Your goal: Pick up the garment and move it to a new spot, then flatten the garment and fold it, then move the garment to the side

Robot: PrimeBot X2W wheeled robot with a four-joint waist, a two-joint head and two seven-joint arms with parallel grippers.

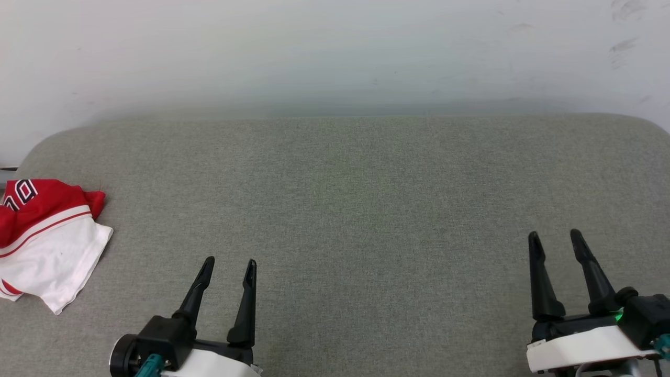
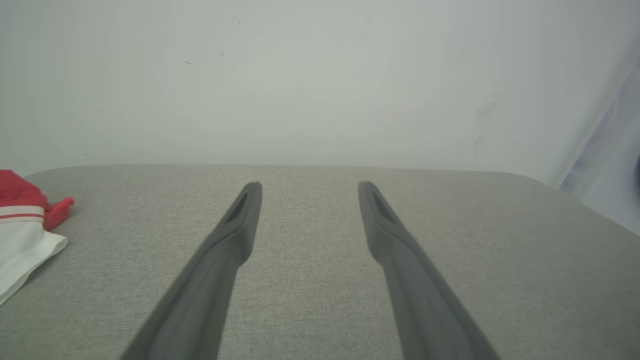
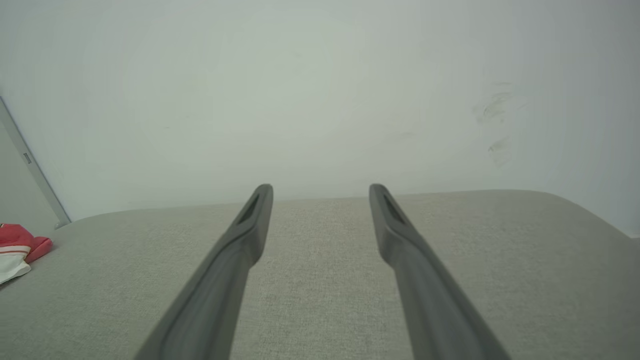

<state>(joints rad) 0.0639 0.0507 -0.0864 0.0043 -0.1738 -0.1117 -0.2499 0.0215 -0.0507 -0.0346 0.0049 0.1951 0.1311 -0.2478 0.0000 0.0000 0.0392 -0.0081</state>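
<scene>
1. Presently, garment point(image 1: 49, 238) lies bunched at far-left edge of cushion point(image 1: 335, 209), untouched.
2. Left gripper point(image 1: 231, 261) and right gripper point(image 1: 554, 233): fingers spread, empty, well apart from it, apparently parked at rest.

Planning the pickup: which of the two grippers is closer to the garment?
The left gripper, at the lower left, on the same side as the garment; the right gripper stands far across the grey surface.

Red-and-white garment point(image 1: 47, 241) with striped trim, grey fabric surface point(image 1: 345, 209), black fingers point(image 1: 246, 303)
</scene>
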